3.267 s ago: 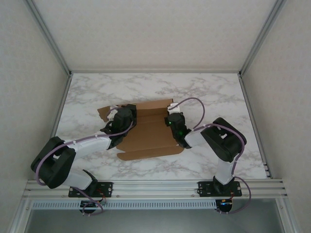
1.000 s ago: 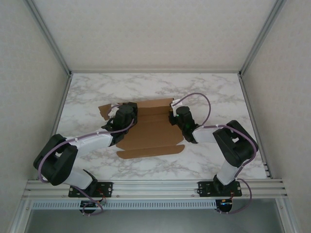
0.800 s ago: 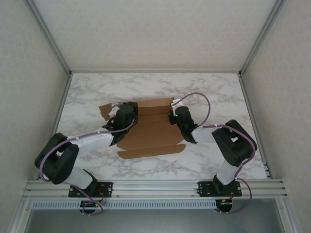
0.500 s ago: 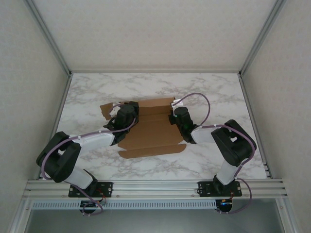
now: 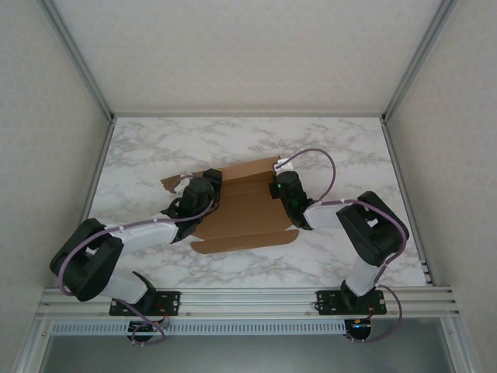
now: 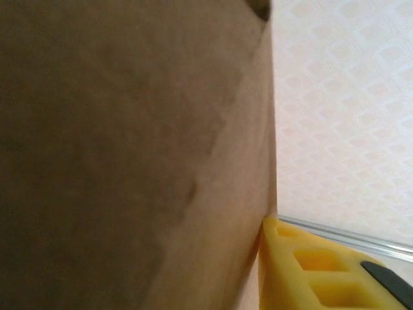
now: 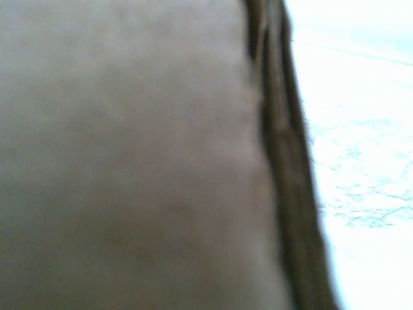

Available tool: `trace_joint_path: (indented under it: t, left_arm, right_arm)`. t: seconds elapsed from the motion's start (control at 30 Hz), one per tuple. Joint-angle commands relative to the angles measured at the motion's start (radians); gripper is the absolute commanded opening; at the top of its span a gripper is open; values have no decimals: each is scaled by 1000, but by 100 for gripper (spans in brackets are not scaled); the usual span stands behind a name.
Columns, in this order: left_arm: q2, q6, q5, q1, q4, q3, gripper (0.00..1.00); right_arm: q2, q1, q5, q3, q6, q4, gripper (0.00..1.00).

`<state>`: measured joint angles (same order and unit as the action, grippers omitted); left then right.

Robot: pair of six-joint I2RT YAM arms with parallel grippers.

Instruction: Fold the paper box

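Plainly, the paper box (image 5: 245,214) lies around the middle of the marble table (image 5: 342,148), a little left of centre. Open room lies all round it. A broad bare band runs from its far edge to the back wall. Another bare stretch runs from its right edge to the right-hand wall. The strip on its left is narrower, and a further strip lies between its near flap and the metal rail that carries the arm bases.

By count there is one box, two arms and two hands.

The box is plain brown cardboard with no print, a cut sheet still mostly flat. It has a wide centre panel crossed by fold lines, a long near flap with rounded ends and a strip along the far edge. A jagged flap at the left end is tilted up off the table.

The left hand (image 5: 208,180) is at the box's far left part. In the left wrist view cardboard (image 6: 129,155) stands right against one yellow finger (image 6: 303,271), and I cannot tell whether that hand is open or closed.

The right hand (image 5: 275,186) is at the far right edge and is closed. The right wrist view shows blurred cardboard (image 7: 129,155) with its edge against bright table (image 7: 361,129). I cannot tell whether that hand pinches the sheet.
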<state>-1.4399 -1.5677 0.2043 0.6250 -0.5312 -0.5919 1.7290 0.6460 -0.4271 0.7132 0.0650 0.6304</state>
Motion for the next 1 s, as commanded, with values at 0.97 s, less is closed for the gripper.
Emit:
trace_joint_path:
  t: [0.97]
  left_arm:
    - [510,853,-495,-154,884,-232,67]
  right_arm:
    - [-112,-76,3,-74,40,-67,0]
